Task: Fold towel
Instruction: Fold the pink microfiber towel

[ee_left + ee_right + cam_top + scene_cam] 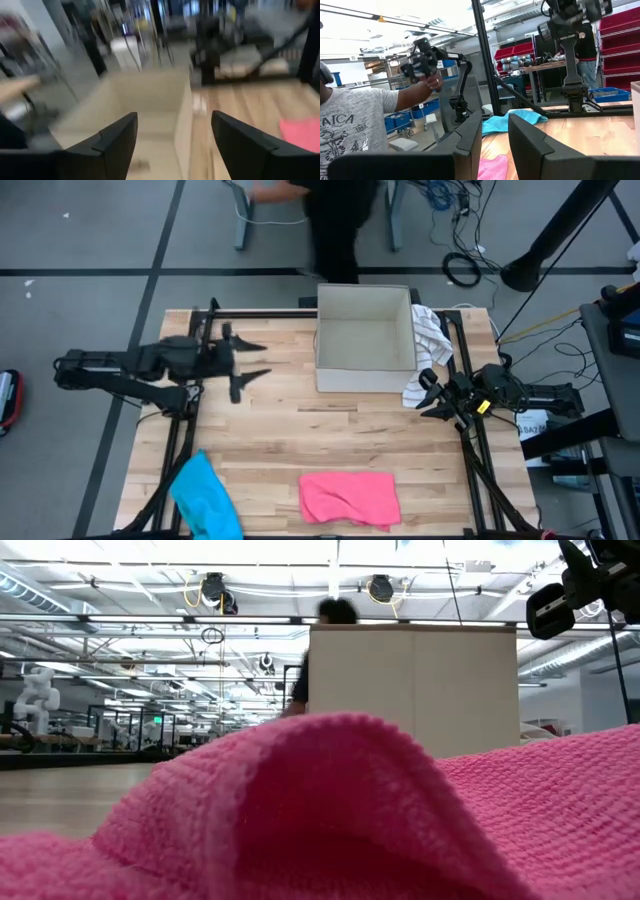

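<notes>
A pink towel lies rumpled on the table near its front edge, with a raised fold that fills the low view. A blue towel lies at the near left corner and hangs partly over the edge. My left gripper hovers open above the left half of the table, pointing level toward a white box; the left wrist view shows nothing between its fingers. My right gripper waits at the table's right side, its fingers a little apart and empty.
The open white box stands at the far middle of the table. A striped cloth lies on the table beside its right wall. Black frame rails run along the table's sides. One person stands beyond the far edge; another shows in the right wrist view.
</notes>
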